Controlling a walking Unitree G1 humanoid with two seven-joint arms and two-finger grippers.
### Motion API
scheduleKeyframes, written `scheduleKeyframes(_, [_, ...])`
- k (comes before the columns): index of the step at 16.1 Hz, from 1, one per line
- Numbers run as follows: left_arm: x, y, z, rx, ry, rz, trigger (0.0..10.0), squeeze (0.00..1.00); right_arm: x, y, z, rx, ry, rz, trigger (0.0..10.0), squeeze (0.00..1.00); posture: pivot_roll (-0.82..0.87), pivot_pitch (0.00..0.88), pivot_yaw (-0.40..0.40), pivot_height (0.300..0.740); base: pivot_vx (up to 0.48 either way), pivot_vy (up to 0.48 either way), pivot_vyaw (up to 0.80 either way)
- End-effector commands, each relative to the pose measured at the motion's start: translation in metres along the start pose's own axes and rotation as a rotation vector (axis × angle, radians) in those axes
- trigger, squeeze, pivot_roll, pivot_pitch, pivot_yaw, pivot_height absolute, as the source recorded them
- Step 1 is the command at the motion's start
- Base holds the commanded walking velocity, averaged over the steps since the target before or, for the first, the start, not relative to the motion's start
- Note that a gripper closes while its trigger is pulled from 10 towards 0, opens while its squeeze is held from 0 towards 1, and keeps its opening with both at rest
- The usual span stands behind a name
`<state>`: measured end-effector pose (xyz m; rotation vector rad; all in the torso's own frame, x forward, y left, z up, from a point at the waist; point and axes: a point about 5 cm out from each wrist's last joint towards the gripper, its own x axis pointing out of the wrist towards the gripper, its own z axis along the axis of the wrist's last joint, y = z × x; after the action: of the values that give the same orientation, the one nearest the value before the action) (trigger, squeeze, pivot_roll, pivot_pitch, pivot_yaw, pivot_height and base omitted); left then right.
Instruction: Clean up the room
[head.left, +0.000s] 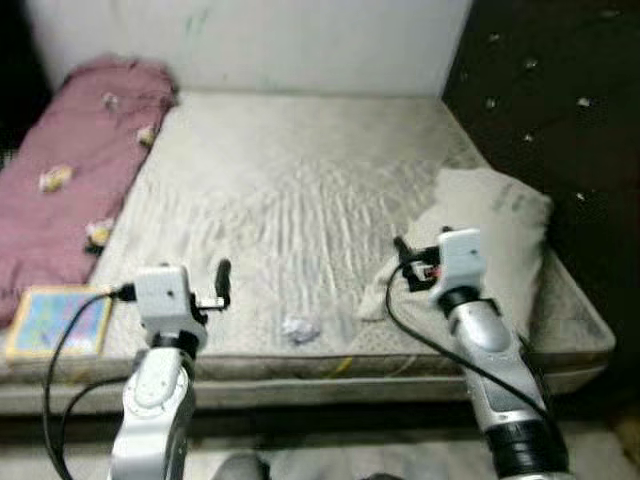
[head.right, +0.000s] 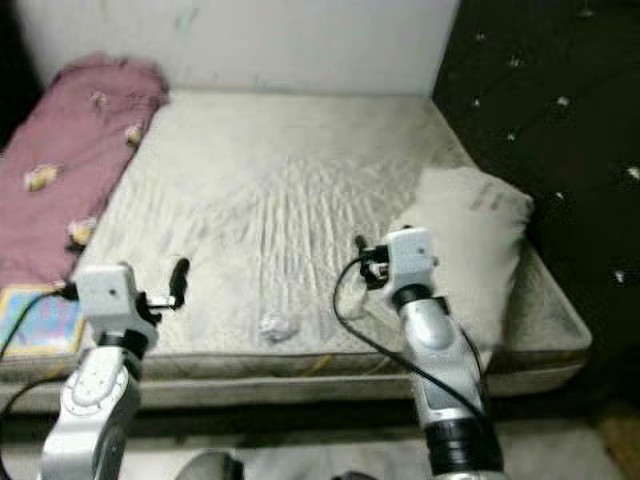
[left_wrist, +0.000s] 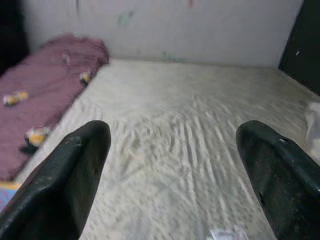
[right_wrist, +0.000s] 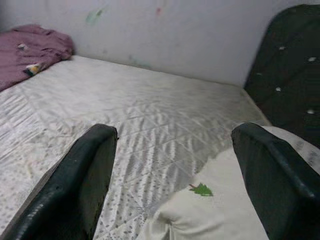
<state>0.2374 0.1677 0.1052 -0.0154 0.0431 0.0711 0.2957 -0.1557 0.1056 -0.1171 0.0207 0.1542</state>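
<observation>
Crumpled paper (head.left: 299, 328) between both hands

A small crumpled scrap of white paper (head.left: 299, 328) lies on the bare quilted mattress (head.left: 300, 190), close to its near edge and roughly midway across; a pale cream pillow (head.left: 490, 250) with a small green leaf mark lies flat on the mattress's right side, its corner reaching toward the middle; a pink blanket (head.left: 70, 170) with small yellow patterns is rumpled along the left side; a colourful picture book (head.left: 58, 322) lies flat at the near left corner, just below the blanket.
</observation>
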Motion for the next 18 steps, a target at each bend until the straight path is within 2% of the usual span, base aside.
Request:
scheduleKeyframes(1, [0.0016,0.0069,0.0055,0.038,-0.029,0.038,10.0,0.00,0.0035,0.0056,0.0081,0.009,-0.031,0.012,10.0,0.00,0.07,0.000,-0.038,0.740,0.000,0.296,0.00])
scheduleKeyframes(4, [-0.0007,0.0003,0.0086,-0.003,-0.044,-0.043,10.0,0.00,0.0034,0.0070,0.0091,-0.005,-0.035,0.028,10.0,0.00,0.07,0.000,-0.040,0.740,0.000,0.000,0.00])
scheduleKeyframes(10, [-0.0014,-0.0004,0.0079,-0.006,-0.045,-0.052,10.0,0.00,0.0033,0.0057,0.0078,-0.008,-0.028,0.023,10.0,0.00,0.07,0.000,-0.043,0.740,0.234,0.000,0.00])
scheduleKeyframes(18, [-0.0022,-0.0019,0.0067,-0.012,-0.038,-0.065,10.0,0.00,0.0034,0.0047,0.0067,-0.005,-0.024,0.016,10.0,0.00,0.07,0.000,-0.043,0.740,0.349,0.000,0.00])
